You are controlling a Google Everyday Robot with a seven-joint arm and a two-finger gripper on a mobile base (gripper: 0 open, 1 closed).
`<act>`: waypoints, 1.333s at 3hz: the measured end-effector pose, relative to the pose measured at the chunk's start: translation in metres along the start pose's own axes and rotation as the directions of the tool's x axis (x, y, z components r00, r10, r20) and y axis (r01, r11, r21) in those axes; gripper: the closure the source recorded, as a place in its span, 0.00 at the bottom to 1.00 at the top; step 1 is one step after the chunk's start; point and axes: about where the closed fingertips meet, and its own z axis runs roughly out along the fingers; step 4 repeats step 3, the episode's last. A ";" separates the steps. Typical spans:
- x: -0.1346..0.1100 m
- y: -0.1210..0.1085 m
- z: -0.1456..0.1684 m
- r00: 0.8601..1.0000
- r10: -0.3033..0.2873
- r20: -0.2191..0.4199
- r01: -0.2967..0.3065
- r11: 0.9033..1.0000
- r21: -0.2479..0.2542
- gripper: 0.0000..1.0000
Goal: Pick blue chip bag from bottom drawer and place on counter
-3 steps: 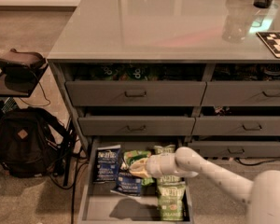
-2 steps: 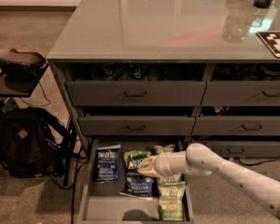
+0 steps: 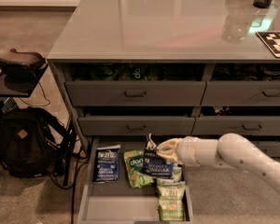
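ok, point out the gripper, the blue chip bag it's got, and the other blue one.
gripper [image 3: 159, 149]: camera view, between its fingertips, at the bag's top edge.
held blue chip bag [image 3: 157, 168]: camera view, front label.
other blue chip bag [image 3: 106, 164]: camera view, middle of its face.

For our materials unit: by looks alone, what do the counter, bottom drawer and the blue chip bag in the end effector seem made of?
Counter: glossy slab, perhaps stone or laminate; it mirrors lights. Bottom drawer: matte grey, maybe painted metal or wood. Blue chip bag: thin crinkly film, creased where the end effector, above the drawer, pinches its top.
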 end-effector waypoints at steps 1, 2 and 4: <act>-0.042 -0.025 -0.063 1.000 -0.025 0.009 0.024 0.990 0.136 1.00; -0.079 -0.044 -0.117 0.998 -0.050 0.023 0.042 0.966 0.255 1.00; -0.079 -0.044 -0.117 0.998 -0.050 0.023 0.042 0.966 0.255 1.00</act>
